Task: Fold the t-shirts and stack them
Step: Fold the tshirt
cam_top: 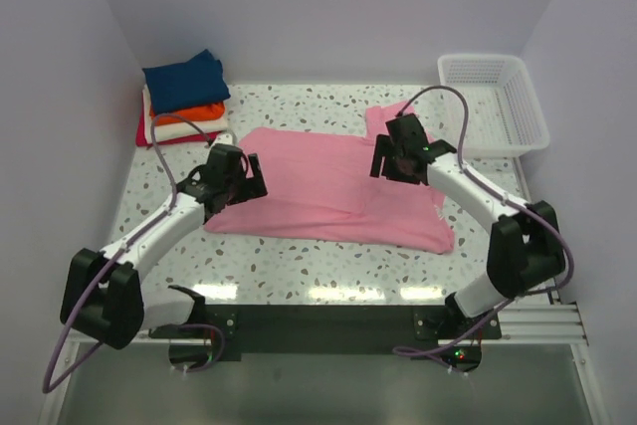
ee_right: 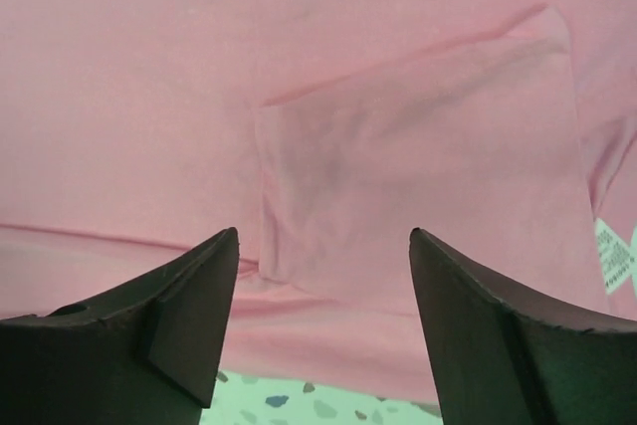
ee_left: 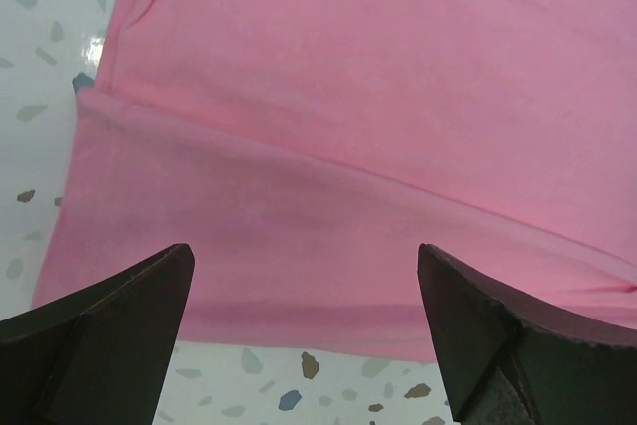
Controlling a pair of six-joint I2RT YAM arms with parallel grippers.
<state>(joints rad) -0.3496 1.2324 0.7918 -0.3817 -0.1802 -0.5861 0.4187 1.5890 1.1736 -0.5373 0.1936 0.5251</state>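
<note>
left gripper (ee_left: 304,258) hung wide open over the pink t-shirt (cam_top: 318,186)'s left end, right gripper (ee_right: 323,238) wide open over its right.

Lab robot cell — plain white walls (cam_top: 328,7), speckled terrazzo table (cam_top: 289,264), aluminium mounting rail (cam_top: 537,320)

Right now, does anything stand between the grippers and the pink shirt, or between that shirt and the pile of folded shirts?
Nothing visible. The left gripper and right gripper, both open, hang over the pink shirt; only bare table lies between it and the pile.
</note>
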